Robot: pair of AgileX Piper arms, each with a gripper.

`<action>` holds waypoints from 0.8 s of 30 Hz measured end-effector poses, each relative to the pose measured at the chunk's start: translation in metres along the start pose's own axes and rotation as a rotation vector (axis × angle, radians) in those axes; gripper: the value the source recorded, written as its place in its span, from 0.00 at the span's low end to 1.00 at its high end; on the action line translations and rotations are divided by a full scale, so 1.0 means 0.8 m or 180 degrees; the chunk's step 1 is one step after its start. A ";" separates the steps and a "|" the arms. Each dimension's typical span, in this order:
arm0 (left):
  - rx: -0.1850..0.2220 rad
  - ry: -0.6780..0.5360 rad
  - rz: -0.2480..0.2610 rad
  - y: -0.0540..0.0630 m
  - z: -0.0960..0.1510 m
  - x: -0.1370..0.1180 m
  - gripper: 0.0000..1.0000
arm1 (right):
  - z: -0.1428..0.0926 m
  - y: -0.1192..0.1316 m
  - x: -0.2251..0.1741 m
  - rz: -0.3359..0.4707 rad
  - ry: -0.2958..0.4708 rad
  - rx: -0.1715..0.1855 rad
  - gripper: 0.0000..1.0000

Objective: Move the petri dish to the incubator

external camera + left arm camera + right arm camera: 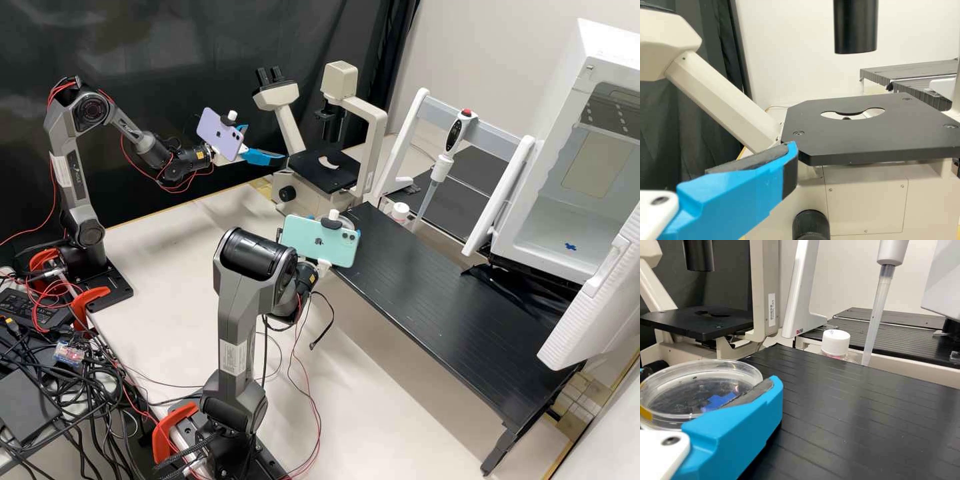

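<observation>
High view, left gripper: left gripper [265, 143] is hovering beside the microscope [375, 157], level with its stage [313, 167]; fingers are standing apart, nothing between.
Right gripper: right gripper [358, 234] is hanging near the microscope-side end of the black shelf [460, 313]; fingers are clamping the petri dish.
Petri dish: petri dish [670, 390] is sitting between the right gripper's fingers, one dark pad [752, 392] pressing at its wall; clear, roughly flat, blue patch showing in or through it; cannot tell if its underside is touching the shelf.
Incubator: incubator [541, 180] is standing beyond the shelf, door [593, 313] hanging open; blue cross [571, 247] is lying on its floor; petri dish is staying outside, well apart.
Pipette: pipette [441, 170] is hanging upright from the white stand [403, 140], tip pointing down behind the shelf.
Bottle: white-capped bottle [835, 343] is standing beside the pipette, just past the shelf edge.
</observation>
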 end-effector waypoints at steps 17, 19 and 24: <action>0.0000 0.0000 0.0000 0.000 0.000 0.000 1.00 | 0.002 0.007 -0.003 -0.0016 -0.0011 -0.0022 0.00; 0.0000 0.0000 0.0000 0.000 0.000 0.000 1.00 | 0.005 0.011 -0.007 -0.0006 -0.0027 -0.0035 0.00; 0.0000 0.0000 0.0000 0.000 0.000 0.000 1.00 | 0.025 0.038 -0.030 0.0237 -0.0233 -0.0002 0.00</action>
